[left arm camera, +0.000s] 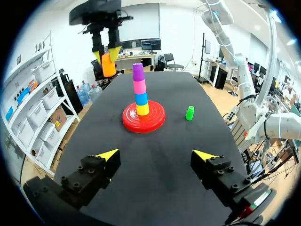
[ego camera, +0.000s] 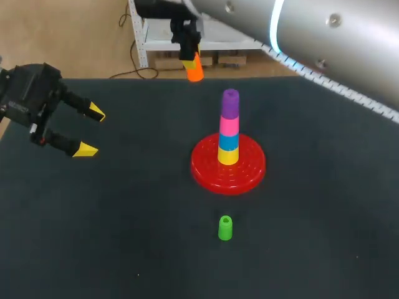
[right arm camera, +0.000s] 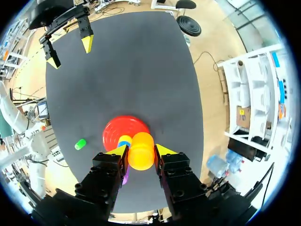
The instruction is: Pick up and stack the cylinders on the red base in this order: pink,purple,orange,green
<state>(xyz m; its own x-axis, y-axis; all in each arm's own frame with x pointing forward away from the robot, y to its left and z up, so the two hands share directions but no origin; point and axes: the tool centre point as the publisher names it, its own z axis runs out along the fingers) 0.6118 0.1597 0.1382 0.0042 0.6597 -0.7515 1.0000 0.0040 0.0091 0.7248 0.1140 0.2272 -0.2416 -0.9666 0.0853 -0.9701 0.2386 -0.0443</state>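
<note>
— What have you got hold of?

— My right fingers (right arm camera: pixel 120 151) are closed on the orange cylinder (right arm camera: pixel 141 150), one yellow tip against each side of it. It hangs in the air, clear of the worktop (ego camera: pixel 124 237), up beside the stack and touching none of it.

— And the stack itself?

— It stands upright in the middle of the red base (ego camera: pixel 249 174). From the bottom there is a yellow cylinder (ego camera: pixel 228 156), then a blue cylinder (ego camera: pixel 228 142), then the pink cylinder (ego camera: pixel 229 126), with the purple cylinder (ego camera: pixel 230 103) on top. From my right wrist I look down past the orange one and see the base and a sliver of the stack just under my fingers.

— Where is the green one?

— The green cylinder (ego camera: pixel 225 228) stands upright on the worktop by itself, apart from the base, on the side nearer the head camera.

— Your other arm?

— My left fingers (left arm camera: pixel 107 154) are spread wide with nothing between them. They are over the left part of the worktop, well apart from the base, with the tips pointing toward it.
</note>
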